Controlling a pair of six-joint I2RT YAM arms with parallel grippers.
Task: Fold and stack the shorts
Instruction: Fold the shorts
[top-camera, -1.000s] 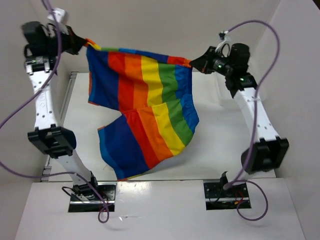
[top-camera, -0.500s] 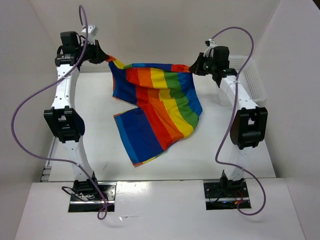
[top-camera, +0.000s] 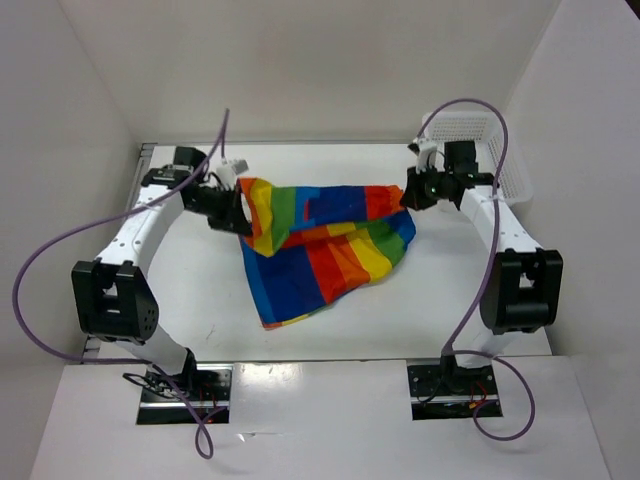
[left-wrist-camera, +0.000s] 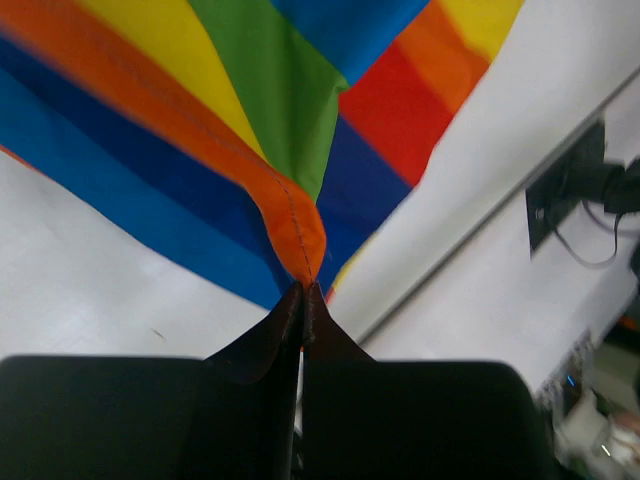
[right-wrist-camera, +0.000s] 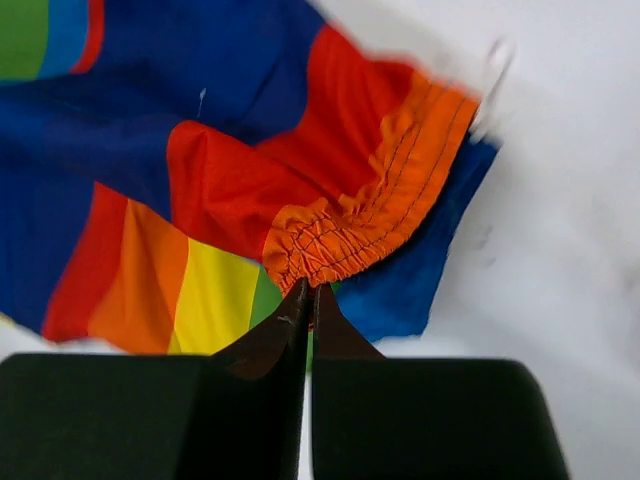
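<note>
Rainbow-striped cloth, the shorts (top-camera: 325, 250), sits mid-surface, strung between our two arms. Our left tool (top-camera: 238, 207) is clamped tight on a stitched orange hem at the cloth's left end, its black fingers (left-wrist-camera: 285, 320) pressed together with only the fabric edge between them. Our right tool (top-camera: 409, 196) is clamped the same way on the gathered orange waistband at the right end. Between the two grips the upper edge runs in a slightly sagging line well above the white surface (top-camera: 480, 300). The rest of the cloth drapes down and lies on the surface, with a blue, red, orange and yellow leg spread toward our bases. Behind our right tool, at the far right corner, stands a white basket (top-camera: 480, 135). Purple cables (top-camera: 55, 240) loop off both arms.
</note>
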